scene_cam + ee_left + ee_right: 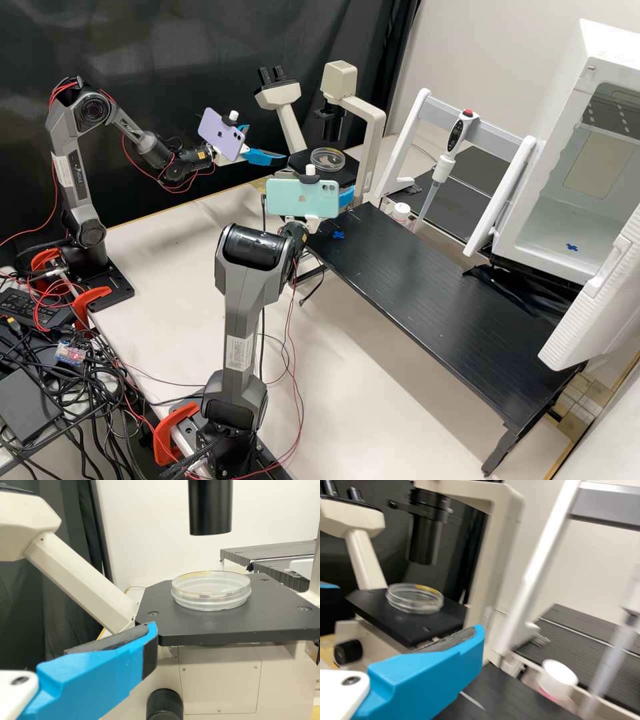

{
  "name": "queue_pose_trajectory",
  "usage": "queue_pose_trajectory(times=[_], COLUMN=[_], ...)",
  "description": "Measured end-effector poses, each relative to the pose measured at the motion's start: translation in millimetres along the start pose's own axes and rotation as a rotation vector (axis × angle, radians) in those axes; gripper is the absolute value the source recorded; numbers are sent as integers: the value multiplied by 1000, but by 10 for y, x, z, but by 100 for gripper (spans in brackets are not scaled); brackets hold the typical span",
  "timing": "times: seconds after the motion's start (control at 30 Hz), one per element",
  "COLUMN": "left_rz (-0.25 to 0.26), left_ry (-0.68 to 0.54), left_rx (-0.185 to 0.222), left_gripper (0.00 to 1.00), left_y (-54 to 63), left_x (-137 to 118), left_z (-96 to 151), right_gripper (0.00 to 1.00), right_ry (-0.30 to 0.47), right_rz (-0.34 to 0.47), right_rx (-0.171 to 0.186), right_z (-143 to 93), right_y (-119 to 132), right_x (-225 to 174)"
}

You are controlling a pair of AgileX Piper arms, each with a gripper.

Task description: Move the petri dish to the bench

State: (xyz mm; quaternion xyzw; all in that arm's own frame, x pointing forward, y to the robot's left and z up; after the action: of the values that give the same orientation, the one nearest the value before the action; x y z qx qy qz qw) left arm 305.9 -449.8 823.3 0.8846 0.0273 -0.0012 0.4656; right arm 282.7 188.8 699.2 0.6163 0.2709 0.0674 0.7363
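Petri dish [328, 159] sits on microscope stage [230, 626]. High view: left gripper [268, 144] at its 9 o'clock, right gripper [347, 195] near 5; both spread, empty. Approach step; next, grip rim, lift clear, carry toward tabletop [433, 293].

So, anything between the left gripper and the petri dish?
Nothing visible: the left gripper has open air up to the petri dish on the microscope stage. The black condenser tube hangs above the dish, not between.
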Motion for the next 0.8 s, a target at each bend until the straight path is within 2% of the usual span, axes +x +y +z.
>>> queue_pose_trajectory(times=[0.2,0.5,0.8], left_rz=[0,0,0], left_ry=[0,0,0], left_rx=[0,0,0], left_gripper=[100,100,100], left_y=[0,0,0], left_x=[0,0,0], left_z=[0,0,0], right_gripper=[100,100,100], right_ry=[20,17,-35], right_rz=[-56,-97,-123], right_rx=[1,11,14], right_z=[-172,-331,-226], right_y=[-69,-8,71], right_x=[351,912,1366])
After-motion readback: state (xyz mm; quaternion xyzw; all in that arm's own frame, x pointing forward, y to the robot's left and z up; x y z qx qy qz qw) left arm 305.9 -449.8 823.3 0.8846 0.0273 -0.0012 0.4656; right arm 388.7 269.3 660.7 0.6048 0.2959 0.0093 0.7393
